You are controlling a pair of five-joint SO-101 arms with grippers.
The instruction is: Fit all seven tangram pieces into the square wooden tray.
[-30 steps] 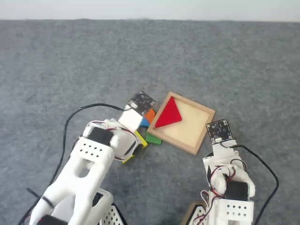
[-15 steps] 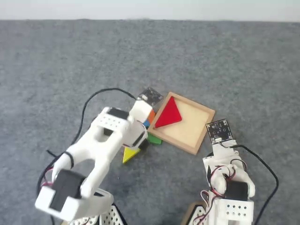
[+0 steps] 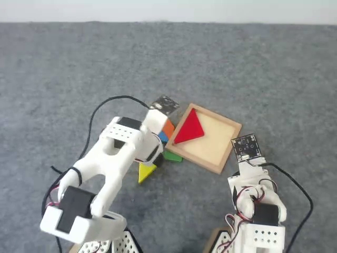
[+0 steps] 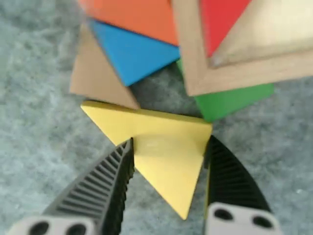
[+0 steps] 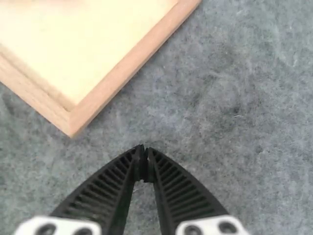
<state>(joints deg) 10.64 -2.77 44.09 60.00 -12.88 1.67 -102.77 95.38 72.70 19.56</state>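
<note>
**Q:** What is shown, from largest to smallest?

**A:** A grey carpeted table (image 3: pixel 263 68) is seen from above. The square wooden tray (image 3: pixel 217 138) is set cornerwise just beyond the left pincer (image 4: pixel 169 145). A red triangle (image 3: pixel 189 129) is already laid in the tray corner nearest that pincer. A yellow triangle (image 4: pixel 164 134) lies flat on the carpet, straddled by the pincer's spread jaws. Just past it, an orange piece (image 4: pixel 132 17), a blue piece (image 4: pixel 134 51), a tan piece (image 4: pixel 95 78) and a green piece (image 4: pixel 230 100) are crowded against the tray's outer wall.

**Q:** Why are the pincers placed so?

**A:** The left jaws are set against two opposite edges of the yellow triangle, probably so it can be squeezed and lifted. The right pincer (image 5: pixel 145 152) is pressed closed with nothing in it. It is stationed just short of a tray corner, seemingly out of the way.

**Q:** What is hard to make out?

**A:** It cannot be told whether the left jaws already touch the triangle. The orange and green pieces are cut off, the green one partly under the tray. The pile is partly covered by the left arm (image 3: pixel 105 168) in the high view, so the piece count is left uncertain.
</note>
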